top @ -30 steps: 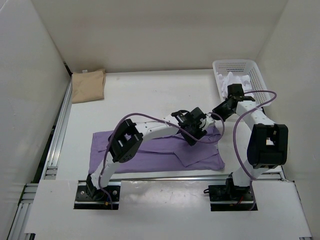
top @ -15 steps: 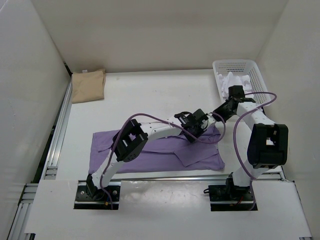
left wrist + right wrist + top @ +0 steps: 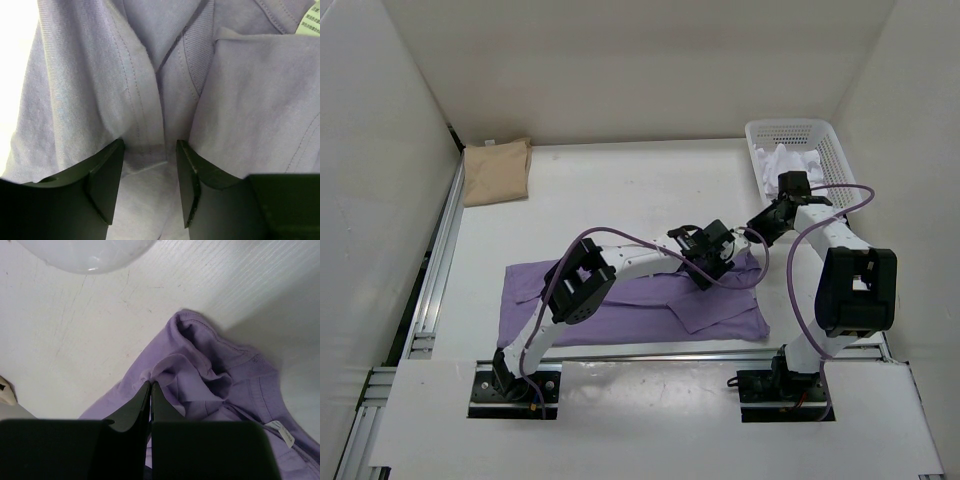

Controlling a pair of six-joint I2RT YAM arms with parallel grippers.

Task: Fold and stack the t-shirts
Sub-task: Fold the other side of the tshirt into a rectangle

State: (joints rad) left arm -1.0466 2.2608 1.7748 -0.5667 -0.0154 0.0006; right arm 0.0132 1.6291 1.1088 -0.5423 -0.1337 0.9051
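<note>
One white shirt (image 3: pixel 800 160) occupies the basket (image 3: pixel 786 125); left jaws spread, right jaws pressed together.

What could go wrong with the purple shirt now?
The right gripper pinches only a small pucker at the edge of the lavender shirt, so the cloth might slip out when pulled. The left gripper stands open over several folded layers; closing there could grab too many and bunch the fold.
</note>
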